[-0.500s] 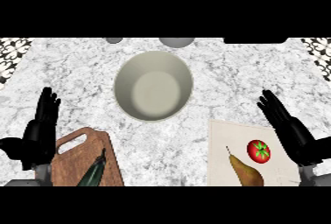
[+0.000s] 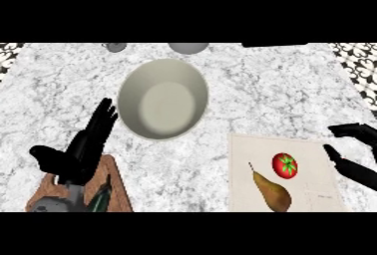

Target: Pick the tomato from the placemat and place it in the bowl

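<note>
Bowl (image 2: 163,98) set on the counter (image 2: 280,89) near its middle, toward the far edge. Placemat (image 2: 309,149) at the counter's near right, carrying the tomato (image 2: 285,164) with the pear (image 2: 272,191) just beside it, nearer the front edge and slightly left. Cutting board (image 2: 119,191) at the near left corner. Left hand (image 2: 83,149) above the board, left of the bowl. Right hand (image 2: 355,159) at the placemat's right edge.

We see a kitchen: marble counter (image 2: 280,94), bowl (image 2: 163,98), wooden cutting board (image 2: 44,196), tomato (image 2: 285,164) and pear (image 2: 273,191) on a placemat (image 2: 243,174).
</note>
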Robot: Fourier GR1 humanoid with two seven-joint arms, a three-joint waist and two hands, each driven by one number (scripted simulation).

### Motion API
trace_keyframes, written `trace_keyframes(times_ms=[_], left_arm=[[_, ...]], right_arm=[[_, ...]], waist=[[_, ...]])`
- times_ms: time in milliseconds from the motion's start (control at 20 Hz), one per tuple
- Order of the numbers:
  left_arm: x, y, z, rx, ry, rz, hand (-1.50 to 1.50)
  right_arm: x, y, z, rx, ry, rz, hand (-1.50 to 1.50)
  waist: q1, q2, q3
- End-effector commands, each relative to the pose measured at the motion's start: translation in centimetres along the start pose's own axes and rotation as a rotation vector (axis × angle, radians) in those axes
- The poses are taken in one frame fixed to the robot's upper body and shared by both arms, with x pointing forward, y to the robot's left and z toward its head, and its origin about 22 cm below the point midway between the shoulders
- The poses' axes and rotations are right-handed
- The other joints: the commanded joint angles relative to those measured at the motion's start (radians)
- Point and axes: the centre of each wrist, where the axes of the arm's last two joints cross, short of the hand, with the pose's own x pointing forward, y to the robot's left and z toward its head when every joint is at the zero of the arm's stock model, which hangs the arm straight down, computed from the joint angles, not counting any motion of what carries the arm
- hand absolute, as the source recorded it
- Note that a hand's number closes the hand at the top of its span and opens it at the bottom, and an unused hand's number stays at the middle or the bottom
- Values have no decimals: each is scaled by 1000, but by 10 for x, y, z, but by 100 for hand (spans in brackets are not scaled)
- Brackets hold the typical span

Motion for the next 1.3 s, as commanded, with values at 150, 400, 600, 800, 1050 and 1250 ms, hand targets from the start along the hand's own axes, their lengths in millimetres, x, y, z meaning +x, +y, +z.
trace_keyframes(times_ms=[150, 400, 600, 800, 1050, 1250], left_arm=[[2, -29, -12, -172, 28, 58, 0], [1, -13, -9, -156, 50, 58, 0], [3, -23, -6, -184, 56, 72, 0], [2, -27, -17, -188, 48, 49, 0], [16, -27, -21, -195, 33, 59, 0], [-3, -38, -16, -198, 27, 49, 0]], right_arm=[[11, 27, 53, 94, -230, 118, -150], [39, -4, 56, 158, -124, 532, -150], [67, 1, 60, 137, 27, 682, -150], [110, 9, 52, 197, 182, 761, -150], [144, 38, 52, 280, 346, 772, -150], [139, 59, 37, 321, 436, 779, -150]], waist=[[29, 3, 2], [35, 3, -4], [48, 3, -3], [64, 10, -2], [89, 12, -1], [79, 10, 1]])
